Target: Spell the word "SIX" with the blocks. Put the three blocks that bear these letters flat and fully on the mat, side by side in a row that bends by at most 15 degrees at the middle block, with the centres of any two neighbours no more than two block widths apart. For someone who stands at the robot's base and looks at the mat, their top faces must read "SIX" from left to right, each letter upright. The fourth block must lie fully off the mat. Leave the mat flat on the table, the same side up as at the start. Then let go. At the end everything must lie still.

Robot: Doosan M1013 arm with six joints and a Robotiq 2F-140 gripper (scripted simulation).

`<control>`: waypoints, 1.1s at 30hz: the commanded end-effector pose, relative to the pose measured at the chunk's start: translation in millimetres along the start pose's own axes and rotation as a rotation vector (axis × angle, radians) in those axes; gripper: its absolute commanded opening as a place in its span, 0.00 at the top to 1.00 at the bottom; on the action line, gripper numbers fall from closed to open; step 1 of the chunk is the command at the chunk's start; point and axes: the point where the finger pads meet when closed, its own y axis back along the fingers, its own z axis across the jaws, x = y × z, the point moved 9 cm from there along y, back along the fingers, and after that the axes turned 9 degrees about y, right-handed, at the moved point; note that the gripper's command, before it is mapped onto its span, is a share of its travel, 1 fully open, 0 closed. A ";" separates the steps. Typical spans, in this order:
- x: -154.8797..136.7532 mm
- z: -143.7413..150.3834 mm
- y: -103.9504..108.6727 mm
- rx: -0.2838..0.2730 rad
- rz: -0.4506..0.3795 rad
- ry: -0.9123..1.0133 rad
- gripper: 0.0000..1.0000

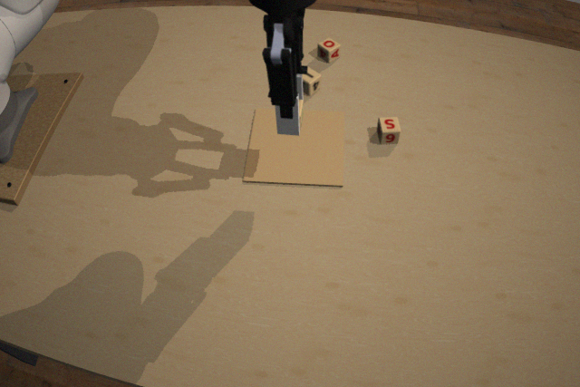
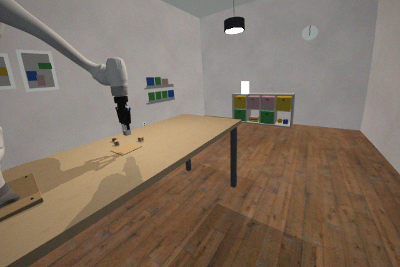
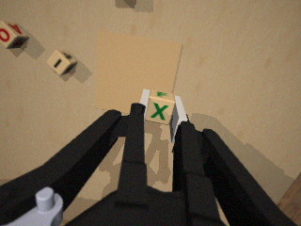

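My gripper (image 3: 159,103) is shut on the X block (image 3: 160,109), a wooden cube with a green X on top, and holds it in the air above the tan mat (image 1: 295,147). In the top view the gripper (image 1: 287,122) is seen side-on and hides the block. The mat (image 3: 136,71) shows below in the wrist view. The I block (image 3: 62,61) lies on the table just off the mat; it also shows behind my fingers (image 1: 311,82). The S block (image 1: 389,130) sits right of the mat. The O block (image 1: 328,49) lies further back; it shows in the wrist view too (image 3: 10,34).
The robot base plate (image 1: 33,130) is at the table's left. The table's far edge (image 1: 421,3) curves behind the blocks. In the exterior view the arm (image 2: 124,118) stands over the mat (image 2: 125,148) on the long table.
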 end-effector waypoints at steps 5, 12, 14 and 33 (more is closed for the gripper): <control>0.1 3.0 0.1 0.002 -0.002 0.029 0.84; 0.1 3.0 -0.4 0.002 -0.002 0.029 0.84; 0.1 3.0 -2.1 0.002 -0.002 0.029 0.84; 0.0 3.4 -69.5 0.002 -0.002 0.029 0.84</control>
